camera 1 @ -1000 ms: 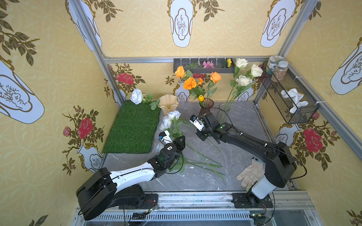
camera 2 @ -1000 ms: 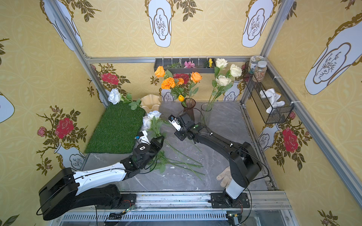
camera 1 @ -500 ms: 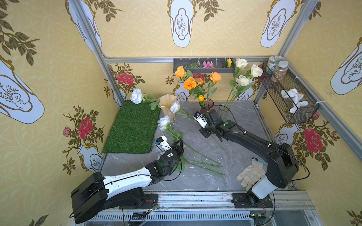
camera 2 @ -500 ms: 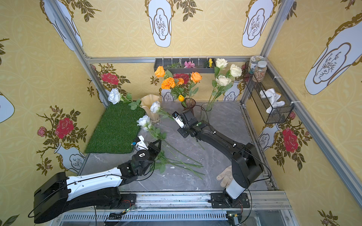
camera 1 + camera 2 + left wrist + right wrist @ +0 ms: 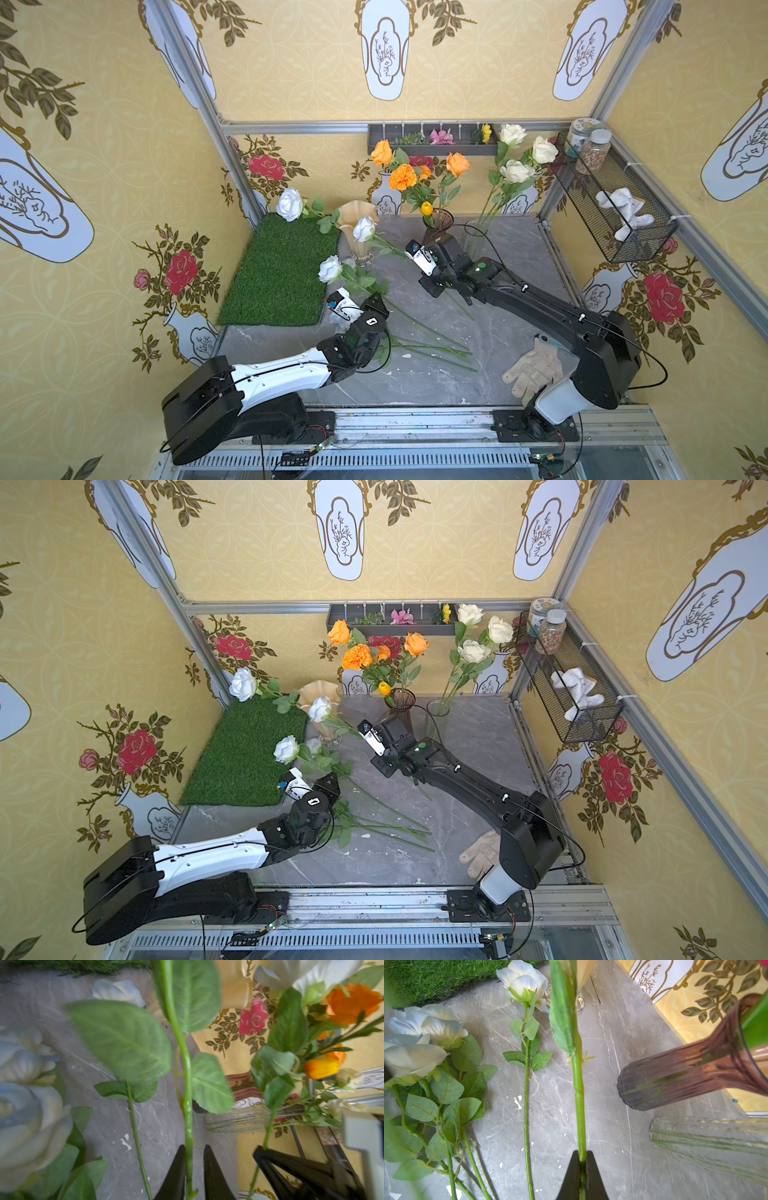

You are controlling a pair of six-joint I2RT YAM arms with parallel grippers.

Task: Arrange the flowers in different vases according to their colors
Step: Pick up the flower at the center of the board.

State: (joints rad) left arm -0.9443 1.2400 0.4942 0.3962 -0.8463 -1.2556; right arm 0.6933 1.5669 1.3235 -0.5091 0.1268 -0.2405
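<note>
Since a second ago, finds the right gripper (image 5: 582, 1154) a little higher, with one pale blue-white rose (image 5: 364, 227) lifted out of the loose bunch and its bloom brought just in front of the cream-amber vase's ruffled rim. Finds the left gripper (image 5: 194, 1149) pulled farther back from that vase and eased out of a tight pinch.

Shows the right jaws clamped flat on the rose's green stem, partway along, bloom end toward the vase and cut end trailing away from it. Reads as a pull meant to free a single stem from tangled leaves. Shows the left jaws standing a little apart on either side of a second stem, no longer squeezing. Probably serves as an anchor for the bunch during the pull, now letting go. Cannot match that stem to a bloom for certain; likely the second rose (image 5: 330, 269), on the arms' side of the vase.

Counts one leaning rose (image 5: 289, 203) already inside the cream-amber vase, tipped out over the grass mat (image 5: 278, 270). Places the dark purple vase (image 5: 441, 218) next in the row from it, filled with orange roses (image 5: 381, 152), a marigold (image 5: 402, 176) and the yellow tulip (image 5: 426, 208). Places the clear cylinder (image 5: 477, 228) beyond, farthest from the cream-amber vase, with three cream-white roses (image 5: 516, 171). Leaves the other pale roses (image 5: 425, 1026) flat on the table (image 5: 415, 382), on the arms' side of the vase.
</note>
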